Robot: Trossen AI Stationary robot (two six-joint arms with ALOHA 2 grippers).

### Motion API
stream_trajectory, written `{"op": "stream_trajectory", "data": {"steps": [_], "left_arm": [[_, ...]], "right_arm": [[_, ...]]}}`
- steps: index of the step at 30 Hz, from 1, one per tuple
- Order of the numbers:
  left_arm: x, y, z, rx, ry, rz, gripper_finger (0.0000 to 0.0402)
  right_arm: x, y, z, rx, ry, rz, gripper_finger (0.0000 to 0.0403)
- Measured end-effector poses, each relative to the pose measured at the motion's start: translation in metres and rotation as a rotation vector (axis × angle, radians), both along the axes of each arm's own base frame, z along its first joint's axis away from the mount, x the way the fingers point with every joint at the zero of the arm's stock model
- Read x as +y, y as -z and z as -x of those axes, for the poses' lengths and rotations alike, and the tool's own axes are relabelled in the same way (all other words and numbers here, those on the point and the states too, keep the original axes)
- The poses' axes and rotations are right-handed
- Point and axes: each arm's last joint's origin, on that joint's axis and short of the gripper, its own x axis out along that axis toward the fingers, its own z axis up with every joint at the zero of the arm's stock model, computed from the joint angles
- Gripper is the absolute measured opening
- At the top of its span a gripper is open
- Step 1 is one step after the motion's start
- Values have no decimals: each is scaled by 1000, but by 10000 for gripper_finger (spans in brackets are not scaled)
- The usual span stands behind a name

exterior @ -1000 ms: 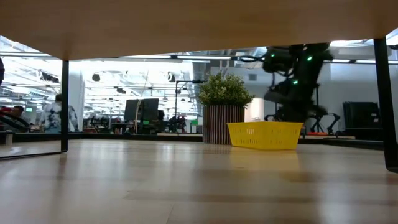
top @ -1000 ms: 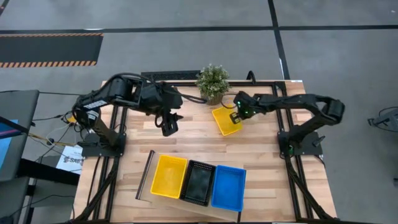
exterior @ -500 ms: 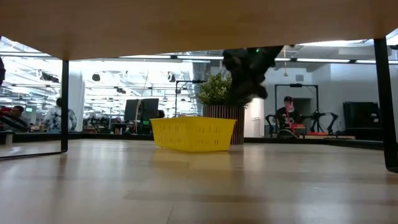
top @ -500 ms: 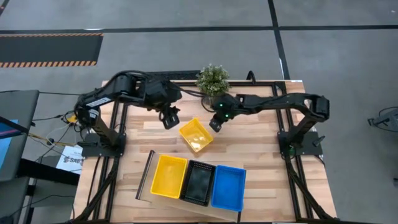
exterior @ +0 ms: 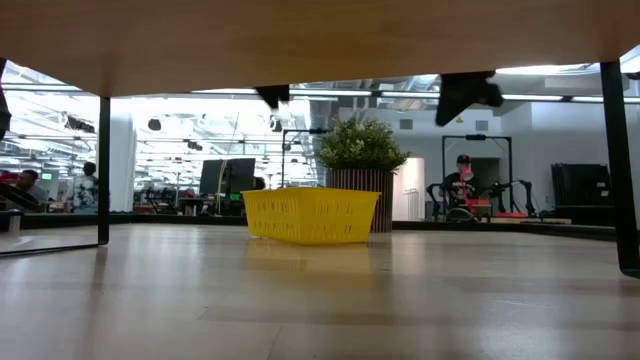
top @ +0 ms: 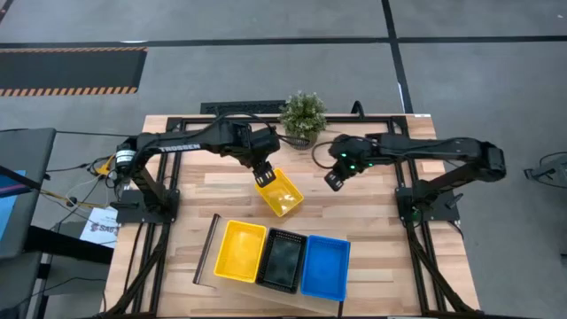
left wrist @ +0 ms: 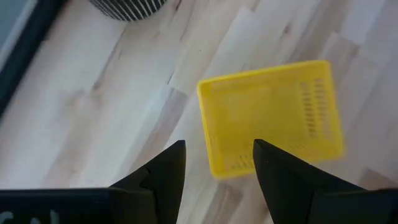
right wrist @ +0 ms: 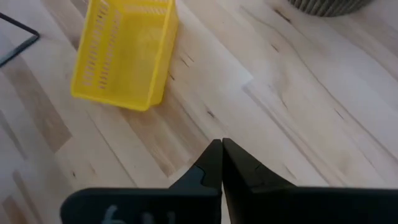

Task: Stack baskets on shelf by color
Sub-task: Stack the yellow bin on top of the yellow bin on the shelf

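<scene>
Item 1: loose yellow perforated plastic basket (top: 279,192), upright on the planked wooden table (top: 381,217), mouth up, turned at an angle to the table's planks. It lies directly under and just ahead of your left end effector (top: 263,175), and well apart from your right end effector (top: 334,180), off to that one's side.

Item 2: left end effector. Fingers (left wrist: 165,177) apart, holding nothing, poised above the near short rim of the loose basket; in the left wrist view that rim sits in the gap between the two fingers.

Item 3: right end effector. Fingers pressed together, empty, hovering over bare table beside the potted green plant (top: 303,116). Leave it parked.

Item 4: light-wood shelf board with dark edge rails (top: 208,249), toward the table's front edge, beyond the loose basket as your left end effector faces. It carries a yellow basket stack (top: 241,251), a black mesh basket stack (top: 283,260) and a blue basket stack (top: 325,267), side by side and touching.

Handling note, as judged: you are at the pick.

- Descend straight, one finger inside the wall and one outside.
- Clamp low on the rim so the flared side does not slip.
- Square the basket's turn in transit.
- Nest it level into the yellow stack.
- Keep clear of the black neighbour.
</scene>
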Motion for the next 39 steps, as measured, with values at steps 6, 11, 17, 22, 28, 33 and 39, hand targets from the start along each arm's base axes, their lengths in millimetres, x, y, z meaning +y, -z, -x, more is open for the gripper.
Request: {"op": "stream_trajectory", "data": {"steps": [6, 11, 17, 22, 28, 33, 39], "left_arm": [[14, 56, -5, -65, -53, 44, 175], [14, 91, 1, 19, -86, 71, 175], [13, 112, -9, -9, -76, 70, 175], [14, 127, -15, 27, -60, 70, 175], [14, 140, -17, 70, -42, 95, 129], [15, 143, -20, 58, -6, 142, 28], [15, 135, -21, 29, -20, 151, 2]], "right_arm": [[10, -11, 23, -4, 31, 6, 28], [12, -15, 28, -13, 34, 14, 24], [10, -12, 25, 2, 41, 19, 21], [10, -9, 23, 28, 21, 26, 26], [11, -7, 23, 37, 14, 27, 25], [11, -7, 24, 57, 13, 24, 20], [11, -6, 24, 60, 11, 25, 25]]}}
